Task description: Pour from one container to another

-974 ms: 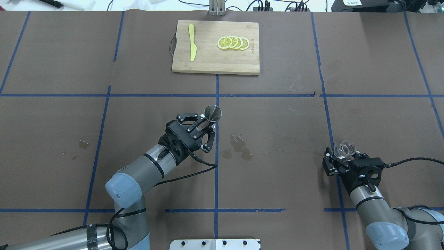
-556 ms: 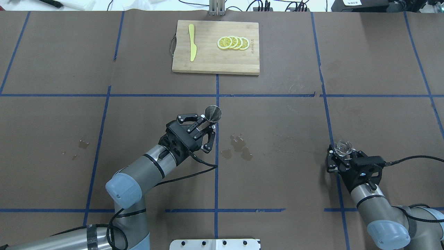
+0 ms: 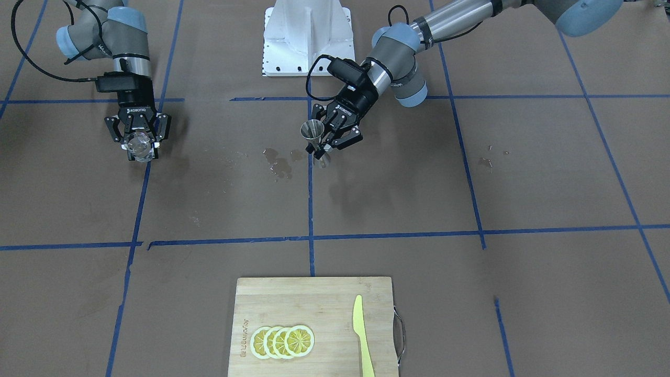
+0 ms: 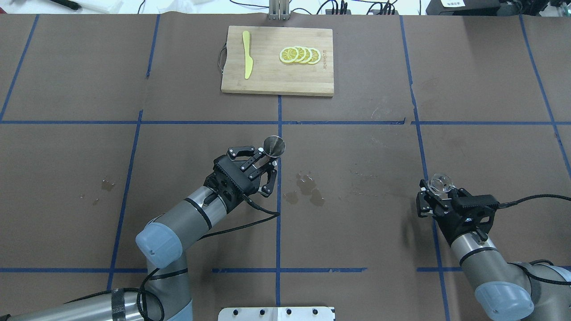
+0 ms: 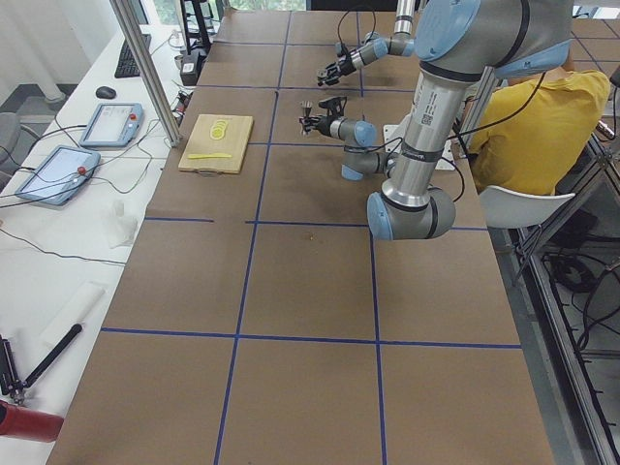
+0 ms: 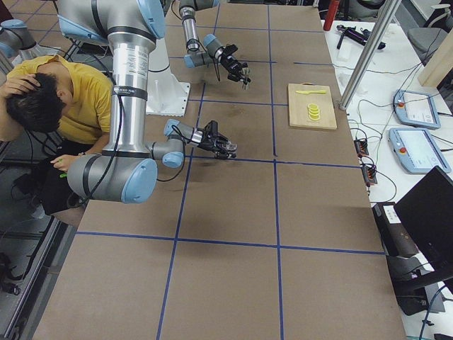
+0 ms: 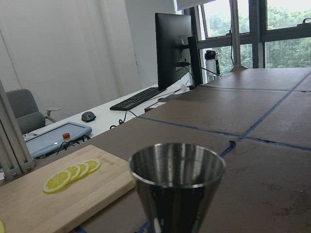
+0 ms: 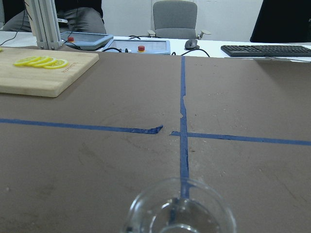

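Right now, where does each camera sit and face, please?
Front: opposite, facing robot; left arm, right arm.
Overhead: behind robot, facing forward; both arms.
Left: table's left end; left arm nearest.
Right: table's right end; right arm nearest.
Left wrist: behind jigger, toward board.
Right wrist: over glass cup, likewise.
Neither shows arm; both share lemon slices.

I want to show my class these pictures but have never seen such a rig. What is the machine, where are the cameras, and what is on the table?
It is a robot with two arms at a table, each ending in a two-finger gripper. Cameras look from above, across, both table ends and each wrist. The left gripper holds a steel jigger; the right gripper holds a glass cup. Far from the robot lies a cutting board with lemon slices and a yellow knife.
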You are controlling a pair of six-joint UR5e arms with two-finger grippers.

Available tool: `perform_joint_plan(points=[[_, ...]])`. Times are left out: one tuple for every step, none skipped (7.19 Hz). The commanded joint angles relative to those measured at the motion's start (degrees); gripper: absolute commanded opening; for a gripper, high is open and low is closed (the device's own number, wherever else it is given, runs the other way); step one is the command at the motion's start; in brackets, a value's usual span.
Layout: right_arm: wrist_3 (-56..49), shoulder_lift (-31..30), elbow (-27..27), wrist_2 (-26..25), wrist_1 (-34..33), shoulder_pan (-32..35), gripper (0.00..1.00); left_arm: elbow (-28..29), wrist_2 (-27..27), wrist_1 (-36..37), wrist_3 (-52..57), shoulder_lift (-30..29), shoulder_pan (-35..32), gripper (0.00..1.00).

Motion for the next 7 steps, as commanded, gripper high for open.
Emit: perform_joint_plan(points=[[-6.48, 1.14, 2.57, -0.08, -0.30, 0.79, 0.00, -0.03, -0.03, -0.02, 0.13, 0.00, -0.06, 0.00], [-7.91, 5.15, 3.53, 0.10, -1.26, 1.40, 0.00, -0.03, -0.12, -0.02, 0.13, 0.00, -0.06, 0.00], [-8.01, 8.24, 3.80, 0.10, -4.66, 1.41, 0.00, -0.03, -0.12, -0.02, 0.13, 0.00, 0.03, 0.00], [-8.10, 13.23, 4.16, 0.19, -7.65, 1.41, 0.00, -0.12, -0.21, -0.02, 0.13, 0.09, -0.06, 0.00], [-8.19, 15.80, 4.94, 0.88, -11.51, 1.41, 0.00, -0.29, -0.38, -0.11, 0.13, 0.26, -0.06, 0.00], [-8.19, 20.70, 5.47, 2.11, -15.73, 1.85, 0.00, -0.73, -0.64, -0.20, 0.13, 1.05, -0.06, 0.00], [-8.19, 25.36, 5.83, 2.21, -21.16, 2.29, 0.00, -1.26, -0.91, -0.20, 0.22, 1.32, -0.15, 0.00]])
